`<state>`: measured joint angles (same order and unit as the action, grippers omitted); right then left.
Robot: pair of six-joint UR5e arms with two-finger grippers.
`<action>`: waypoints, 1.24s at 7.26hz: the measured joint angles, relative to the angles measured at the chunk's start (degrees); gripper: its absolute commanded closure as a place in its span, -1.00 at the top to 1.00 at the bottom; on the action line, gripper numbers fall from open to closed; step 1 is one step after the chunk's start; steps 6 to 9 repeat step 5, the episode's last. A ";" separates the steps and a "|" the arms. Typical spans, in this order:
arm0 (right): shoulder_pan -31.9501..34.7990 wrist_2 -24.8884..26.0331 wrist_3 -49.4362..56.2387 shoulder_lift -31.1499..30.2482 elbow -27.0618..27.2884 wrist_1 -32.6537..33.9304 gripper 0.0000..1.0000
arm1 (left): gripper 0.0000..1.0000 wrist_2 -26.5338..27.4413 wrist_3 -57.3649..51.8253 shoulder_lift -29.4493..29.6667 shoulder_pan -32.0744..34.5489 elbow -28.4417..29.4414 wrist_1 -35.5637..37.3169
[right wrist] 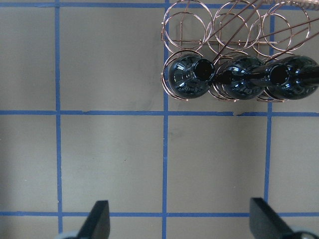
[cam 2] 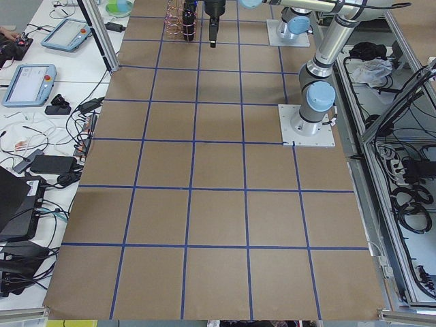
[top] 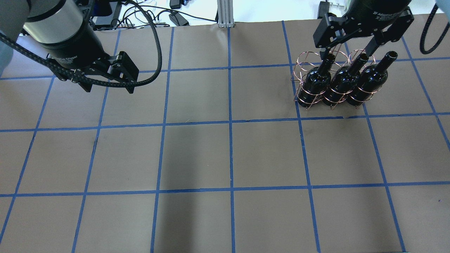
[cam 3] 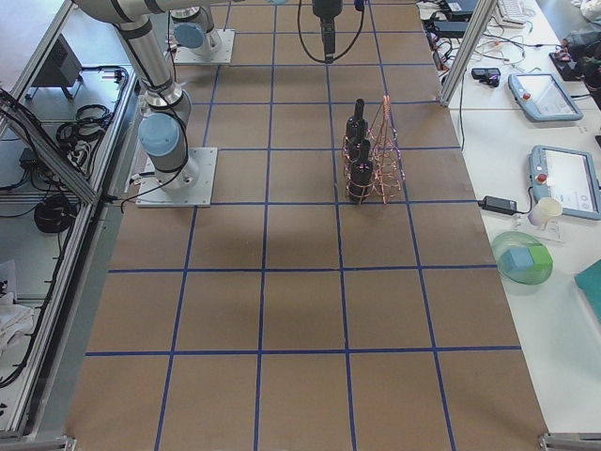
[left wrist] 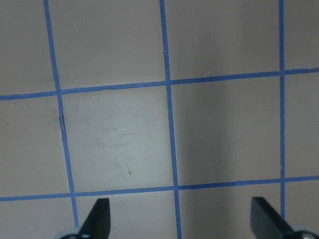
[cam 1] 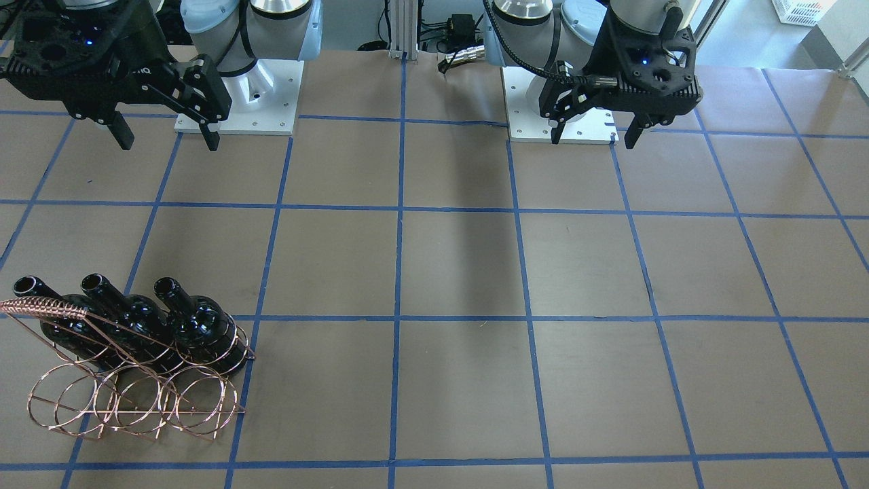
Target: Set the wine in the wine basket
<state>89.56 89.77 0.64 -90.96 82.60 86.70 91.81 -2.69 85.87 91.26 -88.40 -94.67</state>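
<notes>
Three dark glass wine bottles (cam 1: 200, 326) (top: 342, 80) (right wrist: 189, 74) stand upright side by side in the row of the copper wire wine basket (cam 1: 47, 309) (top: 303, 66) (right wrist: 165, 25) nearest the robot. The basket's other row of rings is empty. The basket also shows in the exterior right view (cam 3: 387, 150). My right gripper (cam 1: 166, 139) (top: 348, 49) (right wrist: 179, 221) is open and empty, raised high above the table and touching nothing. My left gripper (cam 1: 594, 134) (top: 108, 88) (left wrist: 180, 221) is open and empty, high over bare table on the other side.
The table is brown paper (top: 228, 158) with a blue tape grid. The arm bases (cam 1: 237, 102) stand on white plates at the robot's edge. Tablets and cables (cam 2: 27, 82) lie on side benches off the table.
</notes>
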 measured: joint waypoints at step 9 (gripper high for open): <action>0.00 -0.67 -1.63 -0.04 0.20 -0.01 1.00 | 1.00 -0.16 0.84 0.08 -0.11 -0.02 -0.23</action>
